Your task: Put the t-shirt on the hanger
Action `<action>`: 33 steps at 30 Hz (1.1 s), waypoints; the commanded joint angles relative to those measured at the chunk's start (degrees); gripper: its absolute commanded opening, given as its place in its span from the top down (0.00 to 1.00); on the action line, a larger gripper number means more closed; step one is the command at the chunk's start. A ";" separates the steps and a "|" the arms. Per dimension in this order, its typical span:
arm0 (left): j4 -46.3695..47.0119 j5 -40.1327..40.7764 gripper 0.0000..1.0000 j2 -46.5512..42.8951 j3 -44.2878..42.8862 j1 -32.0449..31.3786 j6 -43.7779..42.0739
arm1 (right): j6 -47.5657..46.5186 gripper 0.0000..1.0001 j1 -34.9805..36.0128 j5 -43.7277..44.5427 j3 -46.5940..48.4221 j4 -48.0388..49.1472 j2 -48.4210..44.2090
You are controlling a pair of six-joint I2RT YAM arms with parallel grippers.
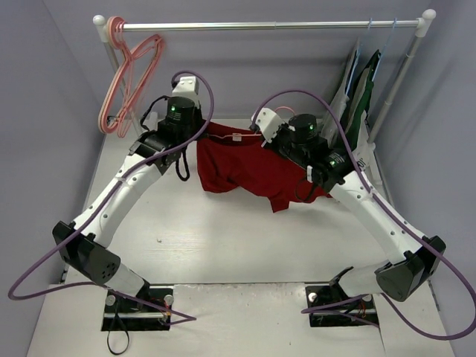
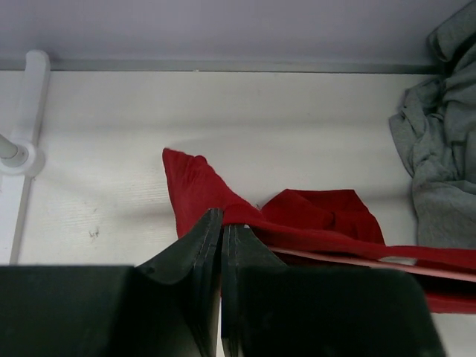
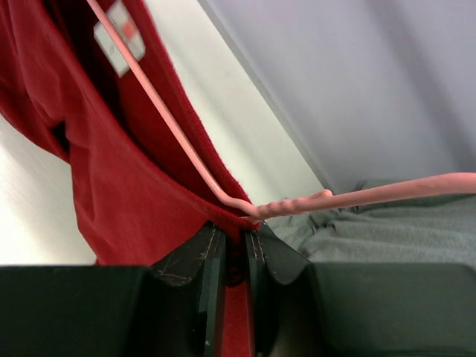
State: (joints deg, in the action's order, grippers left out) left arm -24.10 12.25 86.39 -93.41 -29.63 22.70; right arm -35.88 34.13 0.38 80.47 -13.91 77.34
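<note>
The red t-shirt (image 1: 245, 169) hangs stretched between my two grippers above the table, its white label (image 1: 237, 137) at the neck. My left gripper (image 1: 198, 128) is shut on the shirt's left shoulder edge; in the left wrist view (image 2: 223, 224) the red cloth (image 2: 197, 186) comes out of the fingertips. My right gripper (image 1: 265, 138) is shut on the neck rim (image 3: 236, 232). The salmon-pink hanger (image 3: 167, 123) runs inside the neck opening and bends at my right fingertips. A strip of it shows under the cloth in the left wrist view (image 2: 357, 261).
A clothes rail (image 1: 260, 25) spans the back. Spare pink hangers (image 1: 128, 74) hang at its left end, light blue hangers (image 1: 370, 33) and grey and dark green garments (image 1: 363, 89) at its right. A grey garment (image 2: 439, 149) lies on the table behind the shirt.
</note>
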 commanded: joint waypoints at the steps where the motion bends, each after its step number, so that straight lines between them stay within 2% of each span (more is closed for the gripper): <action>1: -3.23 2.32 1.00 0.96 -5.72 -3.15 -2.21 | 2.12 1.00 -0.47 -3.02 5.31 7.05 1.14; 6: -11.48 6.11 1.00 5.19 -17.67 -5.70 -3.27 | 3.53 1.00 -0.38 -5.13 10.14 11.26 2.11; 11: -18.69 13.58 1.00 9.76 -29.53 -6.41 -4.32 | 4.24 1.00 -0.29 -6.79 16.03 12.59 3.08; 15: -18.27 16.83 1.00 10.90 -36.48 -6.84 -5.38 | 5.98 1.00 0.15 -8.46 20.78 15.82 3.61; 18: -16.25 20.95 1.00 10.99 -40.09 -10.35 -8.80 | 7.39 1.00 0.15 -10.57 22.63 18.73 3.96; 22: -13.09 23.08 1.00 8.72 -38.53 -14.84 -11.97 | 9.50 1.00 0.24 -12.24 20.62 21.81 4.22; 29: -11.76 19.04 1.00 6.16 -26.06 -17.04 -7.77 | 17.15 1.00 0.24 -16.99 -4.74 40.50 -2.45; 33: -9.31 18.07 1.00 3.88 -18.32 -17.83 -5.91 | 18.21 1.00 0.06 -16.12 -12.87 45.72 -5.61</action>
State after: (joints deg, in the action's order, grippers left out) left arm -37.80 31.81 93.62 -113.99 -46.35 14.79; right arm -20.73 34.15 -14.46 69.28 16.36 76.66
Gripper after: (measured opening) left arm 0.033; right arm 0.140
